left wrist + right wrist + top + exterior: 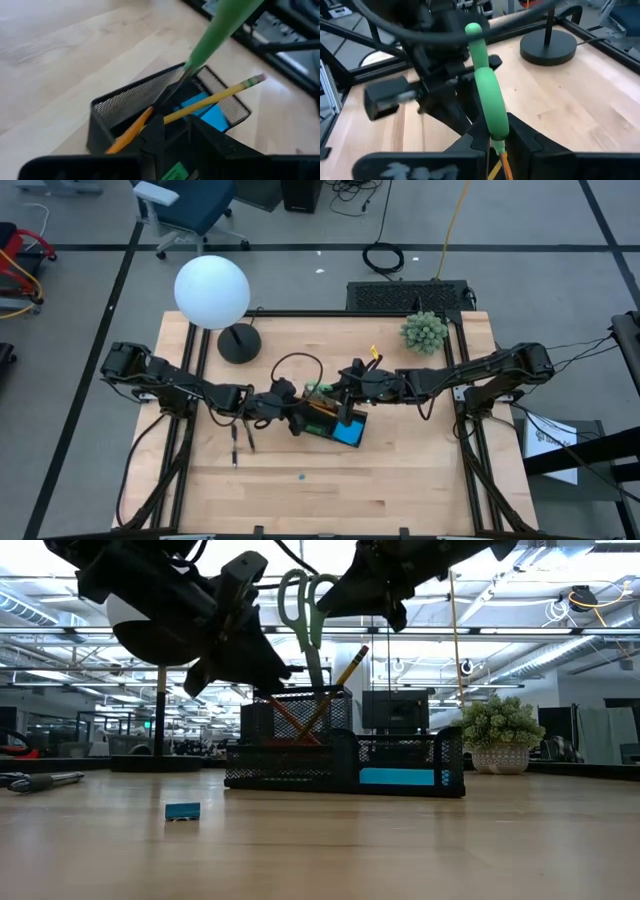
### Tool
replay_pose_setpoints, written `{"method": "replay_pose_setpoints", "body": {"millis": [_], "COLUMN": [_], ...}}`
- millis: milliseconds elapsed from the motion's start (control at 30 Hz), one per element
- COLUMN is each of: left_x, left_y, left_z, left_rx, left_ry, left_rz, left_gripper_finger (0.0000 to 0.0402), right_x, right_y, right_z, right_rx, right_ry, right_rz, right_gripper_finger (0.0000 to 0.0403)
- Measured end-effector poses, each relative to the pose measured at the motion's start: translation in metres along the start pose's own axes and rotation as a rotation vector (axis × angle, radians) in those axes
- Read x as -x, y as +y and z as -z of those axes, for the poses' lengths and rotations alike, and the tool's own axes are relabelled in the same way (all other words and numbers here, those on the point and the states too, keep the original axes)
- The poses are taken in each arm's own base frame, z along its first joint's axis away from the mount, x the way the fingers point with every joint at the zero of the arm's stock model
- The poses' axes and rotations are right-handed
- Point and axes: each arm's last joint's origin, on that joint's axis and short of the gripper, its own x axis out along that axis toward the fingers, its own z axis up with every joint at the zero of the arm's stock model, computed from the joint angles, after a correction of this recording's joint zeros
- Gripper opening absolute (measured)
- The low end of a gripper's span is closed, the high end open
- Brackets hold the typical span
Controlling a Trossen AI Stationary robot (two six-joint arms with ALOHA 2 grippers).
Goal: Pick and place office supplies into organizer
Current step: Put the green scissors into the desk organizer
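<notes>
The black mesh organizer (330, 423) stands mid-table. Its front compartment holds a blue pad (400, 777), and two pencils (345, 670) lean in its taller back section. The green-handled scissors (300, 600) stand nearly upright over that section, handles up and blades down inside it. My left gripper (175, 130) comes in from the table's left at blade height. My right gripper (495, 142) comes from the right at the handles. Only the right one is shut on the scissors. Two dark pens (240, 442) and a small eraser (182, 811) lie on the table. My left gripper is near the scissors' blades (167, 97) just above the organizer's back section, slanting down from the table's left. The blades show beyond its fingers. My right gripper pinches a green handle loop (494, 127) between its two fingers, coming almost level from the table's right. The scissors stay upright, their tips inside the organizer.
A black round lamp base (238, 342) with a white globe (211, 291) stands at the far left. A green spiky plant ball (424, 332) sits at the far right. A dark cable loop (295, 365) lies behind the organizer. Bare wood stretches along the near edge.
</notes>
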Motion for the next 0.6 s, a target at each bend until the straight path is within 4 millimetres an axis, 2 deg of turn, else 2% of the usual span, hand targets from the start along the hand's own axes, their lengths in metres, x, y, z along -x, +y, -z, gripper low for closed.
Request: {"method": "replay_pose_setpoints", "body": {"millis": [333, 600], "left_x": [0.017, 0.039], "left_y": [-0.015, -0.018], "left_z": [-0.026, -0.037], "left_rx": [-0.045, -0.053], "left_ry": [-0.131, -0.103], "left_rz": [0.114, 0.203], "left_gripper_finger": [0.0081, 0.0081], "right_x": [0.001, 0.0], "right_y": [0.0, -0.001], "right_z": [0.009, 0.011], "right_rx": [0.028, 0.033], "right_ry": [0.081, 0.099], "right_rz": [0.021, 0.027], "right_gripper_finger": [0.0031, 0.003]}}
